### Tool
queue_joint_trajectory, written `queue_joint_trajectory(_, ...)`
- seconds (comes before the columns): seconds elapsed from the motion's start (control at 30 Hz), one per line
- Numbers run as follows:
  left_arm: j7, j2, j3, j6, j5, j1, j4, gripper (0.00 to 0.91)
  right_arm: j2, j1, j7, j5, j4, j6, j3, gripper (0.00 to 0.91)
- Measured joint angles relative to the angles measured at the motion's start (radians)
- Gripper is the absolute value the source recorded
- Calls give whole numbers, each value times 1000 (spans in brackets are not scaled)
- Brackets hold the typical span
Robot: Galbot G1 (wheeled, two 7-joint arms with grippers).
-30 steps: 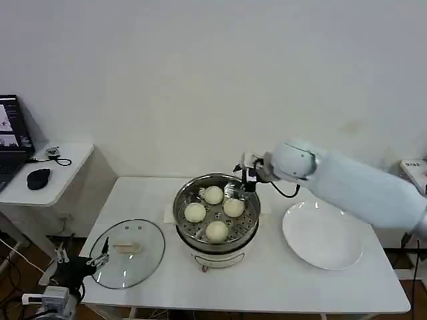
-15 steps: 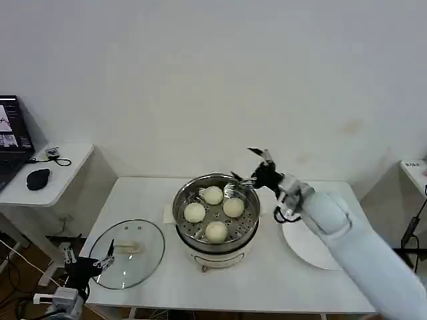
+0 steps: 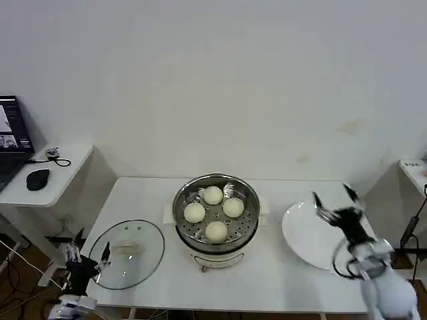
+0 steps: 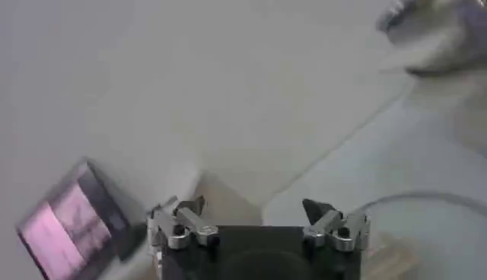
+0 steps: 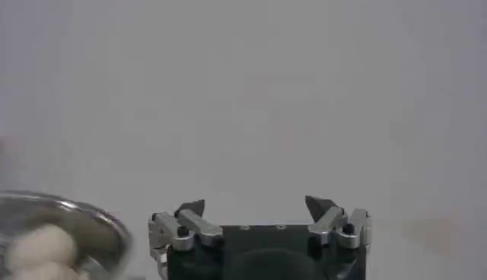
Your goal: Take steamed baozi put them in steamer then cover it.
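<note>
Several cream-white baozi (image 3: 215, 210) lie on the perforated tray inside the shiny steamer (image 3: 181, 200) at the table's middle. The clear glass cover (image 3: 127, 253) with its pale handle lies flat on the table to the left of the pot. My right gripper (image 3: 335, 202) hangs open and empty over the white plate, well right of the steamer. In the right wrist view its fingertips (image 5: 255, 205) are spread and the steamer (image 5: 91, 217) with baozi (image 5: 39, 245) shows at the edge. My left gripper (image 3: 85, 252) is open, well above the table's front left beside the cover, spread in the left wrist view (image 4: 253, 207).
A flat white plate (image 3: 313, 250) lies bare on the table's right side. A side table (image 3: 70, 157) at the far left carries a laptop (image 3: 12, 137) and a mouse (image 3: 37, 178). A white wall stands behind.
My right arm has pulled away from the steamer's far rim, swinging right and up to hang over the plate. The left gripper has shifted slightly at the front left. Baozi and cover have not moved.
</note>
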Motion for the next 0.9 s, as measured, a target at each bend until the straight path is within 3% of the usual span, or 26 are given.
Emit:
queue_joint_trajectory(0.37, -20, 22, 66, -37, 370, -32, 96, 907, 96, -160, -3, 16, 56, 25, 132, 907)
queue_joint_trajectory(0.9, -10, 58, 141, -54, 523, -165, 248, 907, 163, -252, -2, 9, 94, 52, 194, 907)
